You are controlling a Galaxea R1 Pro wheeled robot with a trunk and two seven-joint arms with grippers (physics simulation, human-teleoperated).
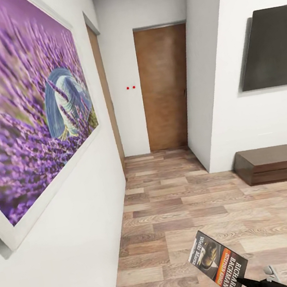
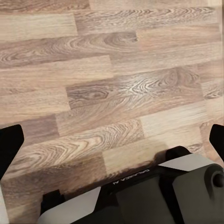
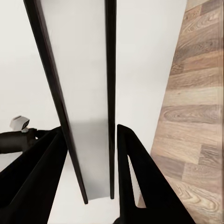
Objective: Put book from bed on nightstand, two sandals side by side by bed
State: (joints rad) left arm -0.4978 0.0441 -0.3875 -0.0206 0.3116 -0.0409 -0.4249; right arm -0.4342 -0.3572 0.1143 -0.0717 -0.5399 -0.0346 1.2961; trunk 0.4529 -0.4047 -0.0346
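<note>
White walls (image 1: 245, 112) and a light wood-plank floor (image 1: 187, 211) make up the space ahead. On the left wall hangs one large white-framed picture of purple lavender (image 1: 21, 108). Two brown wooden doors show: one faces the view at the end of the passage (image 1: 164, 88), the other sits edge-on in the left wall (image 1: 104, 89). Between them, two small red dots (image 1: 131, 87) mark the far wall. On the right wall is one dark flat rectangular panel (image 1: 268, 50), and below it one long low dark-brown cabinet (image 1: 275, 163) stands on the floor.

One thick dark-grey hardcover book (image 1: 218, 261) with an orange band is held tilted above the floor at the bottom of the head view. Its white lettering reads "RICHARD BACHMAN"; the smaller writing reads "STEPHEN KING" and "Wielki Marsz".

The right gripper (image 3: 88, 154) has its two black fingers clamped on the book's lower edge, one at each face. The left gripper (image 2: 112, 140) hangs over bare floor, its fingertips wide apart at opposite edges of the wrist view, touching nothing.
</note>
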